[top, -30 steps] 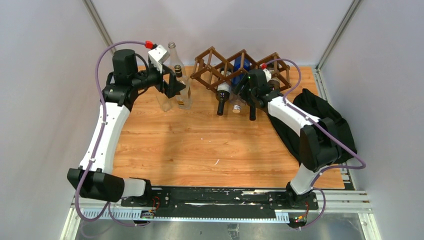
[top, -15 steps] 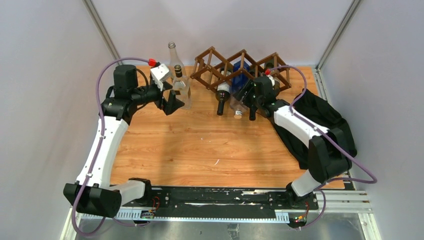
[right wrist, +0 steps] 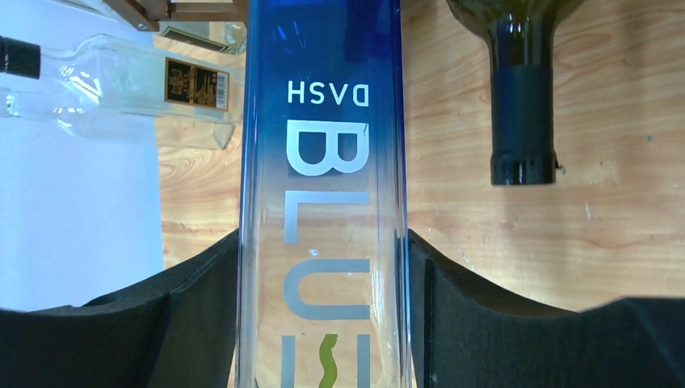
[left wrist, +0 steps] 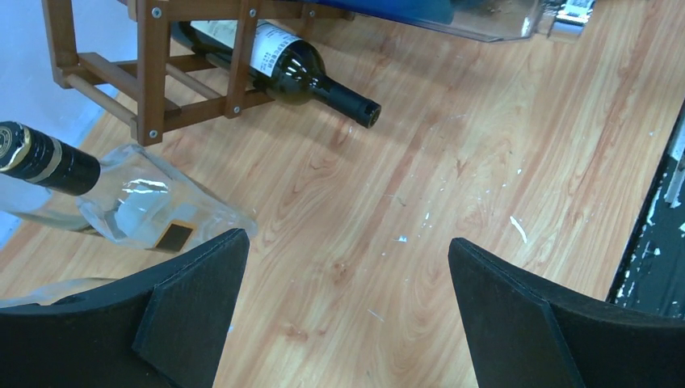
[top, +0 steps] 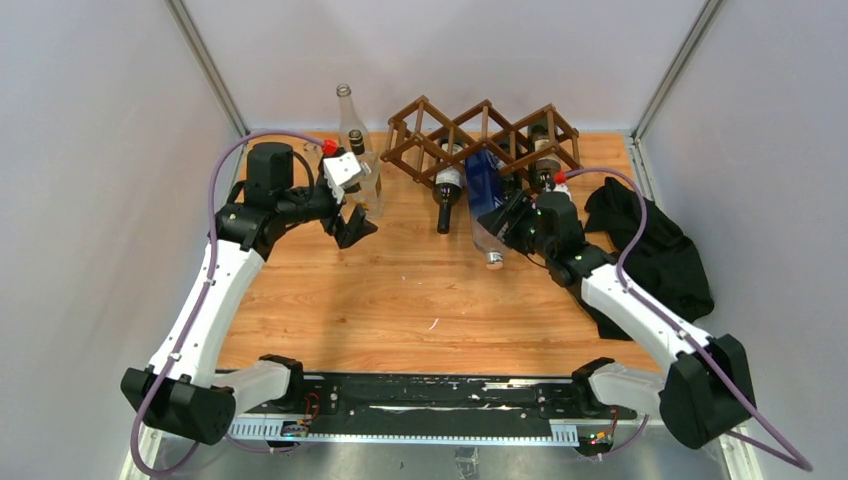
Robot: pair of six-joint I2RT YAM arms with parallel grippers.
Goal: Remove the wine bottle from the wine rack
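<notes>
right gripper: my pads press both sides of the blue bottle, a firm hold on the clear lower body
blue bottle: half out of the rack, base end at the cells, cap pointing to 6 o'clock over the table
step: I judge the pull-out is under way, not finished; the base looks close to the bars
how to do it well: I draw straight along the bottle's own axis toward 6 o'clock, keep it level, and avoid twisting so the glass does not slip in my pads
watch: the dark bottle lies just beside at 9 o'clock, neck out of the rack; I keep clear of it
left gripper: fingers spread wide, nothing between them, hanging by the clear bottles at 10 o'clock
risk: smooth glass, heavy end unsupported once free
</notes>
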